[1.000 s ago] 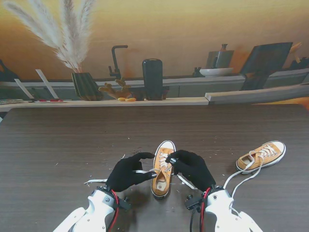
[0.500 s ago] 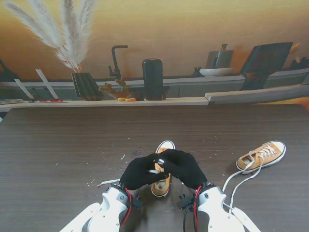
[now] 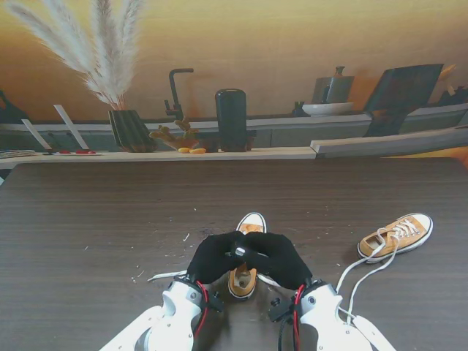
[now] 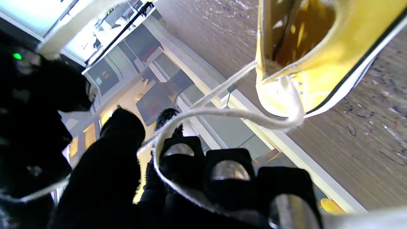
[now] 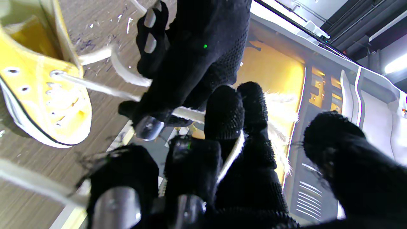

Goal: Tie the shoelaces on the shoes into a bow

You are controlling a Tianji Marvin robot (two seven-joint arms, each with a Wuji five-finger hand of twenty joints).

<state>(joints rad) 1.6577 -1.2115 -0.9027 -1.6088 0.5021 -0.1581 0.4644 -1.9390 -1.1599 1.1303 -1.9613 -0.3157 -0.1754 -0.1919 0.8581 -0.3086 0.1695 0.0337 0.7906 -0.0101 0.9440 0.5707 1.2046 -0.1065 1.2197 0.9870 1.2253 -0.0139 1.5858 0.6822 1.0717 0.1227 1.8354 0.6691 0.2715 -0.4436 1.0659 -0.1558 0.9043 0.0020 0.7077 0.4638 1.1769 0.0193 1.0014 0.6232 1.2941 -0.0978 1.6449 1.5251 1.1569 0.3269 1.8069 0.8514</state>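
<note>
Table (image 3: 88, 219) dark wood; orange shoe (image 3: 248, 224) near centre, mostly hidden under both gloved hands. Second shoe (image 3: 398, 235) well apart to the right, laces loose. Left hand (image 3: 213, 257) and right hand (image 3: 276, 257) touching, each pinching white lace (image 4: 222, 112) above the shoe.

Second shoe (image 3: 395, 235) well right; table (image 3: 95, 219) bare left.
</note>
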